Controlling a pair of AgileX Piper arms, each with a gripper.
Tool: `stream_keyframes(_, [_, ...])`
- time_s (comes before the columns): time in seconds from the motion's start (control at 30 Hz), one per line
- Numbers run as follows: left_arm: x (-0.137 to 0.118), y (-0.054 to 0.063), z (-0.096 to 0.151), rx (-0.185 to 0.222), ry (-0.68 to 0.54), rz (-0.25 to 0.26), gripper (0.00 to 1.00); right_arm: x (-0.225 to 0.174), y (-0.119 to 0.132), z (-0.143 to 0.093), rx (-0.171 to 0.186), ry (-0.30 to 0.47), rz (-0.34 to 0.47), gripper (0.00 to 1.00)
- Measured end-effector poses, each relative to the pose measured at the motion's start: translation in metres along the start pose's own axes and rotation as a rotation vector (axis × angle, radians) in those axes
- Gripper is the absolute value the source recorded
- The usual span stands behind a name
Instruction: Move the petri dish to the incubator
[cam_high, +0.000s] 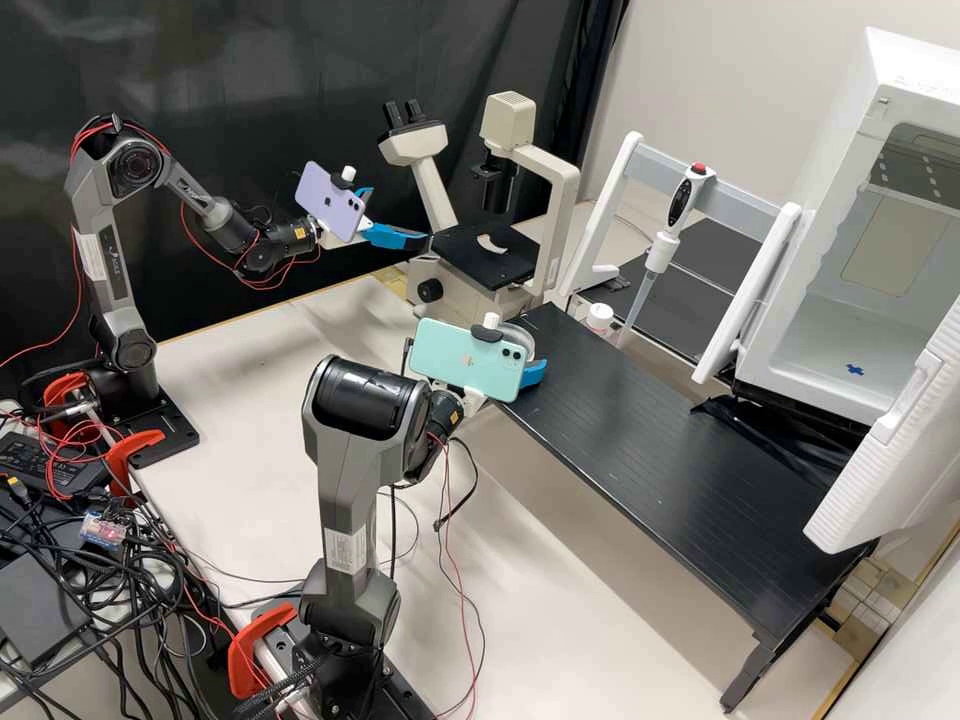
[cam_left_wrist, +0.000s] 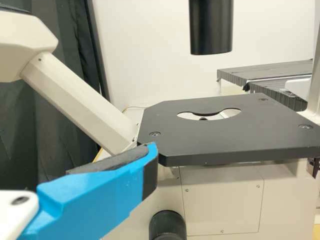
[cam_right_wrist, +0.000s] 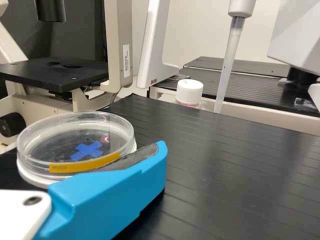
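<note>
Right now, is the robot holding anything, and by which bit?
Nothing in the left hand. The right hand is by the petri dish, at its yellow label, but whether it grips can't be told.

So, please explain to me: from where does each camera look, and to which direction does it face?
High view: fixed off the arms, looks forward and down over the bench, toward the microscope and open incubator; left arm and right arm show.
Left wrist view: on the left arm, faces the microscope stage closely; one blue finger shows.
Right wrist view: on the right arm, looks past the petri dish and over the black shelf; the arm's white housing shows.
Shared: both wrist views include the microscope stage.
</note>
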Motion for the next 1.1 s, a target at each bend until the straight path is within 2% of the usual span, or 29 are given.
stream_keyframes(0.03, [0.0000, 0.0000, 0.0000, 0.000, 0.000, 0.000, 1.00, 0.0000, 0.0002, -0.0002, 0.000, 0.002, 0.003, 0.00])
stream_keyframes(0.3, [0.0000, 0.0000, 0.0000, 0.000, 0.000, 0.000, 1.00, 0.0064, 0.0031, 0.0055, -0.006, -0.007, 0.016, 0.00])
stream_keyframes(0.47, [0.0000, 0.0000, 0.0000, 0.000, 0.000, 0.000, 1.00, 0.0067, 0.0051, 0.0075, 0.014, -0.013, 0.022, 0.00])
stream_keyframes(1.1, [0.0000, 0.0000, 0.0000, 0.000, 0.000, 0.000, 1.00, 0.0085, 0.0071, 0.0067, 0.018, -0.009, 0.029, 0.00])
